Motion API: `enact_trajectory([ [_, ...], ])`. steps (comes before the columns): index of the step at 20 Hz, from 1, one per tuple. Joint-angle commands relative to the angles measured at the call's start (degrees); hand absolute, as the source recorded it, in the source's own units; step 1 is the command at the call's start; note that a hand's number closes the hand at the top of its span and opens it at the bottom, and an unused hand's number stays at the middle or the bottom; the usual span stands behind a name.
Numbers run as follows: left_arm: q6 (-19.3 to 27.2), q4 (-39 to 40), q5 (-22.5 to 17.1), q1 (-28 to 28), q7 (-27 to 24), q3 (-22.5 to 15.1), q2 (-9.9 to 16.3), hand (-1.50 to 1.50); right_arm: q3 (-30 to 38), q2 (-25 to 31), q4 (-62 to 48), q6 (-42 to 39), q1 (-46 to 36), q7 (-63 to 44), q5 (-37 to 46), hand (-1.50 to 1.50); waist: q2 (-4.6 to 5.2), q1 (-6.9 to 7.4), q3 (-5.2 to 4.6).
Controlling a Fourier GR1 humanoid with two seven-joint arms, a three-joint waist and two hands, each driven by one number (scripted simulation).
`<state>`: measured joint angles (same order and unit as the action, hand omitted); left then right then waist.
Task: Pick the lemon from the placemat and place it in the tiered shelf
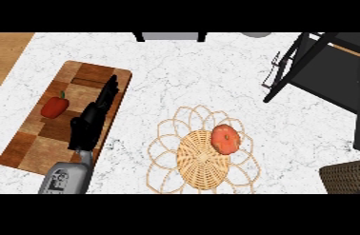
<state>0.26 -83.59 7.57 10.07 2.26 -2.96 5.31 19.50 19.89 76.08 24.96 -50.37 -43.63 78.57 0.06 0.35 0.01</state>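
We are seeing only part of the tiered shelf (309,67): its black frame is running off the right and top edges, so its levels are not showing whole. A woven basket (343,178) at the lower right is being cut by the edge, only a corner showing. At the top edge a dark-legged object (170,36) and a pale round thing (257,34) are being cropped beyond telling. The left hand (91,120) is covering a strip of the wooden cutting board (63,120), and its forearm is leaving by the lower edge.
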Motion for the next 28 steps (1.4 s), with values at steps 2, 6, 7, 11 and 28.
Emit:
enact_trajectory([
  [2, -1.7, -3.6, -1.5, -2.1, 1.8, 1.2, 1.2, 0.00, -0.1, 1.5, -5.8, 3.6, -2.0, 1.3, -2.3, 1.50, -0.02, 0.29, -0.01],
  [6, -2.2, 1.8, -1.4, -1.0, -3.0, 2.6, 2.2, 0.00, 3.6, 5.7, -4.6, -2.2, 5.4, -5.8, 5.8, 1.50, -0.02, -0.69, -0.10],
  [7, 0.4, 1.8, 0.4, -1.4, -2.6, 0.1, -1.2, 0.00, 3.7, 6.4, -4.4, -2.0, 4.6, -7.2, 7.1, -1.50, -0.05, -0.51, -0.07],
  [11, -2.2, 0.6, -1.0, -0.4, -0.8, 1.8, 1.2, 0.00, 2.0, 3.7, 0.2, -5.4, 5.3, -12.8, 9.3, -1.50, -0.14, -0.33, -0.04],
  [28, -2.3, -5.1, -0.5, -4.8, 0.5, 0.7, 0.1, 0.00, 3.5, 2.8, 14.5, -2.2, 8.2, -9.6, -7.3, -1.50, -0.20, -0.08, -0.01],
])
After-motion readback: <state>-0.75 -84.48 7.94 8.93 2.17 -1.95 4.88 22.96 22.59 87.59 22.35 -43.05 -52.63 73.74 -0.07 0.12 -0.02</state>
